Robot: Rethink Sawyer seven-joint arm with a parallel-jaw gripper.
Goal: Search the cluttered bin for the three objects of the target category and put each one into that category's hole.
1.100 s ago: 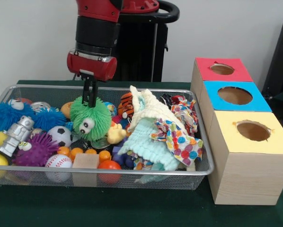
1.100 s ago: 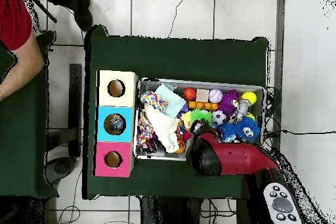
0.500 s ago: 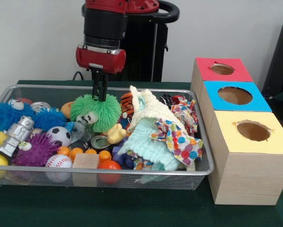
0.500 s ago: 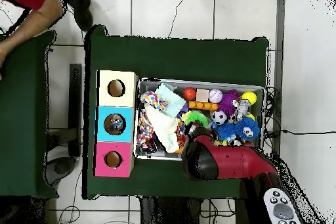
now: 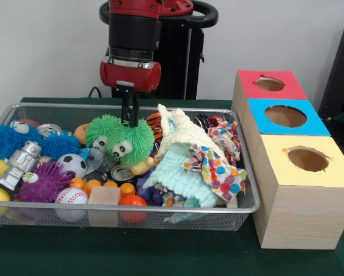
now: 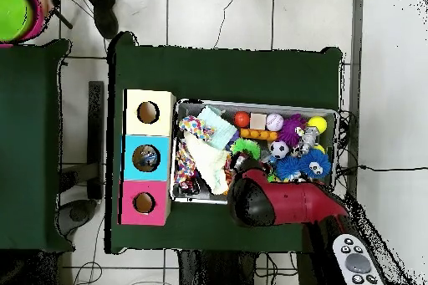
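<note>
Bin [image 5: 249, 195] and boxes on table [image 5: 160, 253]
Three boxes [image 5: 301, 172] are sitting beside the bin, nearer the table's right edge in the front view.

3 boxes [image 5: 298, 167] (1 hole each), 1 mesh bin [image 5: 160, 214].

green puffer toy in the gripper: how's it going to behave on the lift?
The green puffer toy looks soft and stringy, so it will probably sag and wobble. The gripper pinches only its top tuft, so it may slip. It looks light; its strands could snag the pale cloth alongside.
</note>
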